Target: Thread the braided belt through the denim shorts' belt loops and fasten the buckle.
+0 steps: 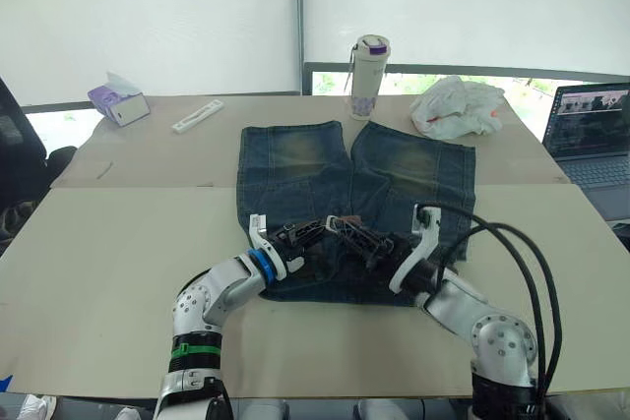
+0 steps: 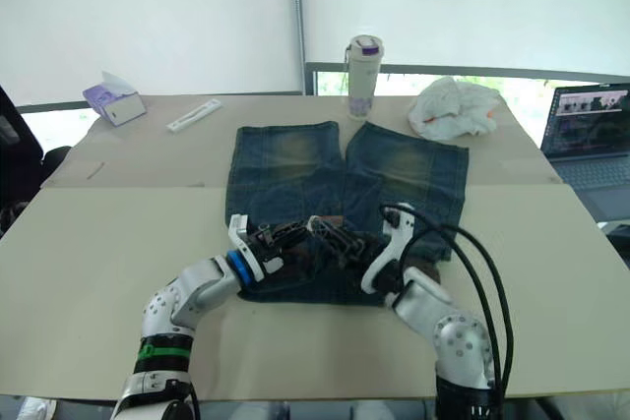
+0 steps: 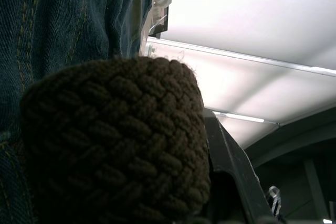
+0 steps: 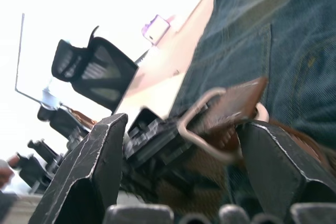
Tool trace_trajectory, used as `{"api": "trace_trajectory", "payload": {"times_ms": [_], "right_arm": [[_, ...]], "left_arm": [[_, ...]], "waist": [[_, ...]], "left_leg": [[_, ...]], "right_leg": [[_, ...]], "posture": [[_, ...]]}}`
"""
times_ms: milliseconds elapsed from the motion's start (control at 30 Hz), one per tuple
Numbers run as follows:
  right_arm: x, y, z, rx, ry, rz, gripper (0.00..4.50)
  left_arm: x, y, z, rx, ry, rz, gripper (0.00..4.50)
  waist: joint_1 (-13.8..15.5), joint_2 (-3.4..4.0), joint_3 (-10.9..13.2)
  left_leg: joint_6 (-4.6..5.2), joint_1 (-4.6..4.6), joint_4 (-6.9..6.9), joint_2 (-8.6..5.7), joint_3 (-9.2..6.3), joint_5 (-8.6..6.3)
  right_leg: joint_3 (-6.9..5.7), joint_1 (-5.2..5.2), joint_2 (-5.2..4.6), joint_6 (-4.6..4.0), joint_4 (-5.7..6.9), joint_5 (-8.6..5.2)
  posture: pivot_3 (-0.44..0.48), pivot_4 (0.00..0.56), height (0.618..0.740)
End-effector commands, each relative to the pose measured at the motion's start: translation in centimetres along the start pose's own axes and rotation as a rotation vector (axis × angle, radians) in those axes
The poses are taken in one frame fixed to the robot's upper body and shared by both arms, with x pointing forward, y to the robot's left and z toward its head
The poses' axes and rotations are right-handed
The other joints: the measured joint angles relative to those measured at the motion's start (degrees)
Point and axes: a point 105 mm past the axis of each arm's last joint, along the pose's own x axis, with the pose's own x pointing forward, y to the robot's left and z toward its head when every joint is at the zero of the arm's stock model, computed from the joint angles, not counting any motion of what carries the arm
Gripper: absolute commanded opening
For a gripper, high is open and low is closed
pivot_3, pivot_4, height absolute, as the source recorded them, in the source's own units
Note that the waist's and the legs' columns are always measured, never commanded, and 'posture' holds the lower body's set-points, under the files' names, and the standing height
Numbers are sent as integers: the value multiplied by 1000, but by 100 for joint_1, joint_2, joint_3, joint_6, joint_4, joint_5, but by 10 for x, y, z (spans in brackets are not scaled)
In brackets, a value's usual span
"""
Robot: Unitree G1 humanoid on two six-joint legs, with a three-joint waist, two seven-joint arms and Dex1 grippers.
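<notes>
Left gripper (image 1: 317, 231) clamps braided belt (image 3: 115, 145); buckle (image 4: 210, 124) at three o'clock, facing open right gripper (image 1: 379, 248).

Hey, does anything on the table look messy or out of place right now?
Only a crumpled white cloth lying loose at the table's far edge, beside the laptop. The denim shorts lie flat and the bottle stands upright; nothing spilled.

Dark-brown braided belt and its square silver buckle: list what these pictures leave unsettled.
- Dark-brown braided belt: head views, both grippers cover it; loops threaded unknown.
- Square silver buckle: right wrist view, pin hidden; fastening unclear.
- Left gripper: left wrist view, braid blocks the fingers.
- Blue denim shorts: waistband covered by the arms.
</notes>
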Motion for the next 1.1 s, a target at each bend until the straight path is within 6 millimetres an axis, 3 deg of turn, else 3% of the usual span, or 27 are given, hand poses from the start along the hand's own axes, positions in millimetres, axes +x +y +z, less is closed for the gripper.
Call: {"api": "trace_trajectory", "payload": {"times_ms": [33, 100, 133, 367, 433, 600, 700, 800, 1100], "right_arm": [[5, 6, 6, 37, -12, 6, 3591], [6, 7, 7, 35, -4, 5, 3591], [6, 7, 6, 27, 4, -2, 3057], [4, -4, 8, 44, -2, -73, 686], [3, -5, 9, 48, -9, -82, 15], [-3, -5, 15, 56, -30, -85, 0], [-12, -5, 23, 42, -44, -92, 0], [-20, -3, 29, 12, -43, -93, 0], [-40, -2, 59, -118, -42, -121, 0]], "left_arm": [[1, 4, -6, 25, 28, 18, 0], [1, 5, -7, 38, 34, 19, 0], [1, 4, -7, 38, 33, 15, 0], [-2, 3, -8, 100, 52, 13, 0], [-5, 2, -10, 146, 80, 11, 794], [-19, 3, -16, 269, 153, 29, 3002], [-36, 7, -26, 479, 279, 91, 4373], [-52, 4, -32, 610, 361, 77, 4478], [-88, 12, -20, 866, 439, 96, 4478]], "waist": [[-10, 2, -1], [-8, 3, -1], [-9, 3, -1], [-18, 3, -1], [-22, 3, -1], [-41, 4, 0], [-61, 6, 1], [-86, 18, 5], [-147, 22, 13]], "left_leg": [[0, 0, 0, -2, 1, 0], [0, 0, 0, -2, 2, 0], [0, 0, 0, -3, 3, 0], [0, -3, 0, -2, 5, 0], [0, -3, 0, -1, 5, 0], [0, -3, -4, 3, 5, 0], [0, -3, -9, 4, 7, 0], [0, 2, -20, 5, 9, 1], [3, 3, -41, 21, 11, 2]], "right_leg": [[0, -1, 1, 0, 0, 0], [0, -2, 2, 0, 1, 0], [0, -2, 2, 0, 1, 0], [-1, -3, 4, 1, 0, -1], [0, -4, 6, 1, 0, -1], [0, -7, 9, 0, 1, -1], [0, -9, 11, -5, 1, -3], [2, -11, 10, -10, 0, -6], [7, -17, 8, -25, 0, -17]], "posture": [[0, 150, 740], [0, 150, 740], [0, 150, 740], [0, 150, 740], [0, 150, 740], [0, 150, 740], [0, 150, 740], [0, 150, 740], [0, 150, 740]]}}
